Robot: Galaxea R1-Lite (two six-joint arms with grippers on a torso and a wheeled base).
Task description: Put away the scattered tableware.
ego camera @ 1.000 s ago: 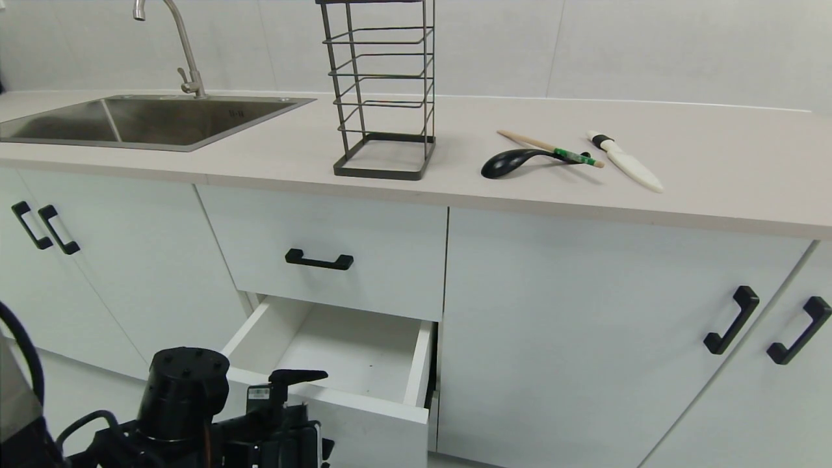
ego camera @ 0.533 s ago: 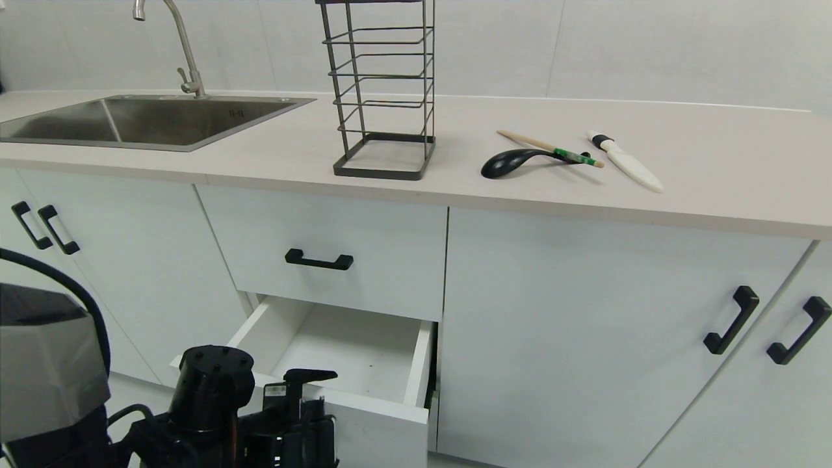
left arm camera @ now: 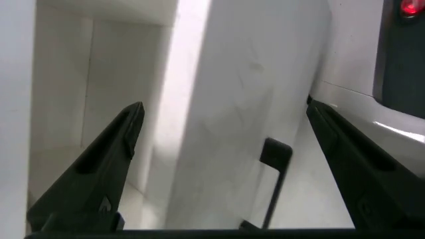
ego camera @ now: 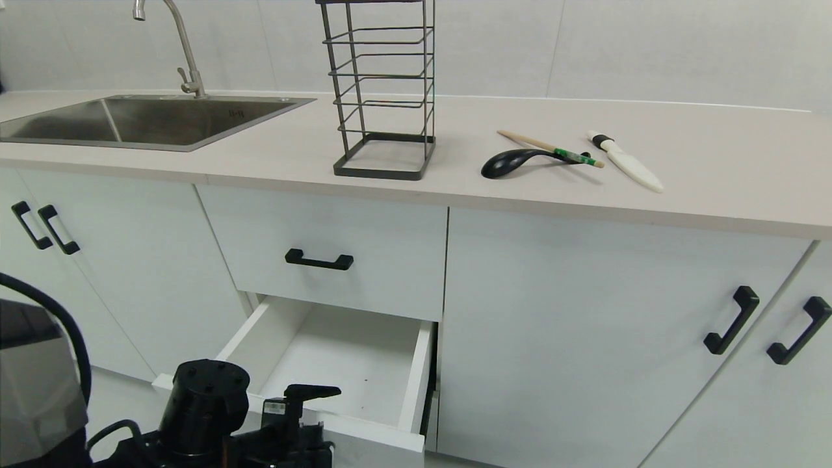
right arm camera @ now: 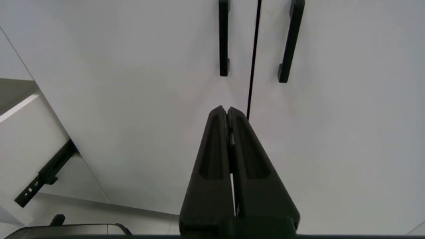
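The desk (ego camera: 260, 156) runs well above both tools. The open drawer (ego camera: 351, 364) sits right at my left tool (left arm camera: 224, 109), which is spread wide. The drawer's white front panel and black handle (left arm camera: 272, 179) lie between its fingers, and I can't tell whether they touch. The wire rack (ego camera: 383, 97) stands up on the desk, above that tool.

The tableware lies higher and off to the right of the left tool, past the rack. The black spoon (ego camera: 513, 161) has its bowl toward the rack and its handle running away to the right. The chopstick (ego camera: 549, 148) lies slanted, its green-banded end at the spoon's handle tip. The white knife (ego camera: 627, 162) lies just beyond, slanted the same way and apart from both.

My right tool (right arm camera: 228, 116) is pressed together on nothing, facing cabinet doors (right arm camera: 133, 79) low down. I judge the right arm nearer the tableware. Either arm needs a long lift to desk height first.
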